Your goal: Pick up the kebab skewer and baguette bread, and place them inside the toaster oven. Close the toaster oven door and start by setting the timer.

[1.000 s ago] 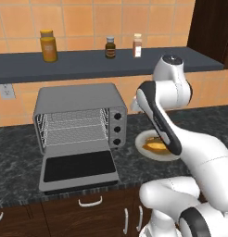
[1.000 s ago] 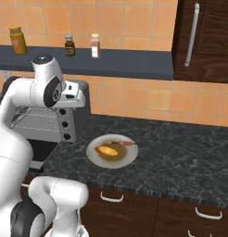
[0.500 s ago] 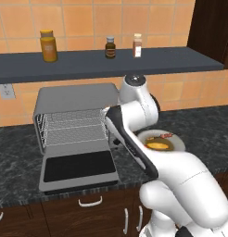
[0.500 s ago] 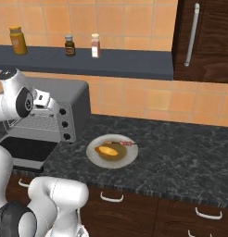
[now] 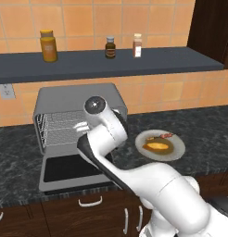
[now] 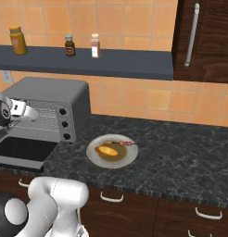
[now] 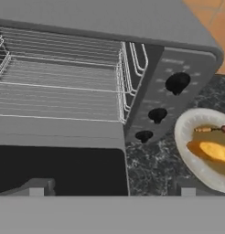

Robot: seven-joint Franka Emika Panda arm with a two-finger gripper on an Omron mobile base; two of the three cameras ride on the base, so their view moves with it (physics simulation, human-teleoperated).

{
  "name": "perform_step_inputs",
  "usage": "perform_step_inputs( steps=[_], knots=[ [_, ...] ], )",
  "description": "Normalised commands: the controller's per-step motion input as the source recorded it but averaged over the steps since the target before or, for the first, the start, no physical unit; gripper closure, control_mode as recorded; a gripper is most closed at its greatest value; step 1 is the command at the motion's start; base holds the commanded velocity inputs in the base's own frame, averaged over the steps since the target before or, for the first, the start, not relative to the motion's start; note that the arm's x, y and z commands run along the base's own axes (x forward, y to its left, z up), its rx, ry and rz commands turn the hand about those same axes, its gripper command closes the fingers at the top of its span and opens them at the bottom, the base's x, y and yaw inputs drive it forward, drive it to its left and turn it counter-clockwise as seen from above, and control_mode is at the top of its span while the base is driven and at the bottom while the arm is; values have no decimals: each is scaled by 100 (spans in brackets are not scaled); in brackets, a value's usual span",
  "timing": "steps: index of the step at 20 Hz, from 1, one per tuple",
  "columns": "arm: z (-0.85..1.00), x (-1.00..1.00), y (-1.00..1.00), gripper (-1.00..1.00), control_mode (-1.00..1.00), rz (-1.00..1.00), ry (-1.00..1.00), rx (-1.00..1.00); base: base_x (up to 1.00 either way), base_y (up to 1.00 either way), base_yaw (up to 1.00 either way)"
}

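The toaster oven point(image 5: 65, 104) stands on the counter, its wire racks point(image 7: 59, 87) bare. The toaster oven door point(image 5: 69, 169) hangs dropped open, dark glass facing up. Three black knobs point(image 7: 177, 82) run down its right side. To its right a white plate point(image 5: 178, 150) carries the golden baguette bread point(image 5: 157, 146) and, behind it, the thin kebab skewer point(image 5: 162, 137). My gripper point(image 7: 110, 189) hovers open above the lowered door point(image 7: 59, 171), facing the oven front, nothing between its fingers point(image 7: 39, 186). Plate point(image 7: 180, 132), baguette bread point(image 7: 210, 151) and skewer point(image 7: 212, 130) lie at the hand view's right edge.
A dark shelf point(image 5: 111, 62) above the oven holds an orange jar point(image 5: 48, 45) and two small bottles point(image 5: 110, 47). A tall dark cabinet point(image 6: 204, 37) stands at the far right. The black stone counter point(image 6: 180, 152) runs on right of the plate point(image 6: 127, 157).
The arm has swung left, from above the plate to in front of the oven. The gripper stayed open and the food stayed on the plate.
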Motion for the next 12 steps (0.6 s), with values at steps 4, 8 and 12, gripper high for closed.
perform_step_inputs(
  steps=[4,8,12],
  knots=[
    [-33,30,40,-100,-100,21,-6,-6,0,0,0],
    [-45,32,18,-100,-100,14,-22,-2,0,0,0],
    [-28,32,1,-100,-100,2,-30,2,0,0,0]
  ],
)
